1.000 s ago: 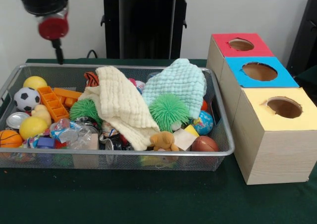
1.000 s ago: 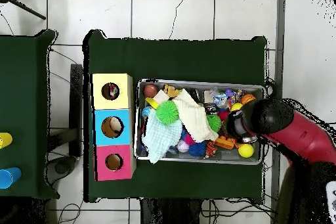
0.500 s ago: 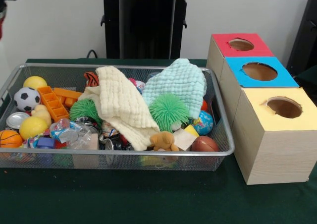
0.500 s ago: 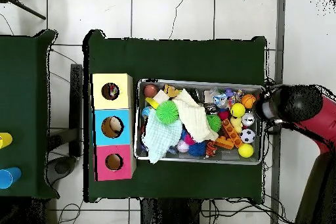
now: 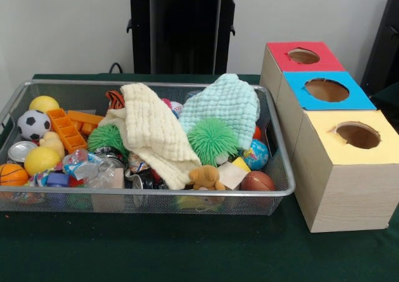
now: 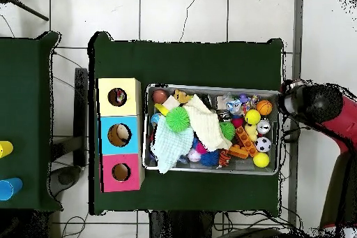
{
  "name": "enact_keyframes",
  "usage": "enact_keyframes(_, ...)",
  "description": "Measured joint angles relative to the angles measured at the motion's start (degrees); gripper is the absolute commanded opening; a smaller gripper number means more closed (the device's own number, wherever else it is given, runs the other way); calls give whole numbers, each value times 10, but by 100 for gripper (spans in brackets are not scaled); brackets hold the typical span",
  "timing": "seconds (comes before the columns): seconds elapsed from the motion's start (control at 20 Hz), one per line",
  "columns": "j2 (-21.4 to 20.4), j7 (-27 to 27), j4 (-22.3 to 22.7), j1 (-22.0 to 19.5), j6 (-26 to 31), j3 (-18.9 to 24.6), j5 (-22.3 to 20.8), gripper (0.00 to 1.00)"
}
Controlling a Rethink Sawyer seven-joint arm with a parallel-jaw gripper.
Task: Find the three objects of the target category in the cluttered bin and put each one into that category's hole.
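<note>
**Arm moving off the bin, clutter untouched**

Green cloth covered the table (image 5: pixel 187 257), and the mesh bin (image 5: pixel 149 201) sat packed with balls, cloths and cans. From overhead, the arm's gripper (image 6: pixel 287 102) hung just outside the bin's 3 o'clock edge; honestly couldn't tell if it was open or closed. Three boxes stood at the bin's 9 o'clock: yellow hole (image 6: pixel 117 97), blue hole (image 6: pixel 118 135), red hole (image 6: pixel 120 172).

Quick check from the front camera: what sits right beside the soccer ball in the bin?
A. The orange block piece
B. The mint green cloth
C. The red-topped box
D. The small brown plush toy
A: the orange block piece lies right next to the soccer ball at the same end of the wire bin, while the mint green cloth is at the other end.
</note>
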Motion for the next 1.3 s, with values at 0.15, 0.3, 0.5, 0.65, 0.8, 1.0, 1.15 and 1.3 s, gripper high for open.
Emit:
enact_keyframes(0.15, 19, 0, -8, -7, -8, 13, -9, 100)
enact_keyframes(0.3, 35, 0, -10, -6, -9, 22, -17, 100)
enact_keyframes(0.5, 47, 0, -10, 7, -9, 24, -22, 100)
enact_keyframes(0.65, 48, 0, -10, 19, -9, 24, -23, 100)
enact_keyframes(0.8, 47, 0, -10, 37, -9, 24, -23, 100)
enact_keyframes(1.0, 47, 0, -10, 55, -9, 24, -23, 100)
enact_keyframes(1.15, 45, 0, -10, 66, -9, 24, -23, 100)
enact_keyframes(1.3, 45, 0, -10, 74, -9, 25, -23, 100)
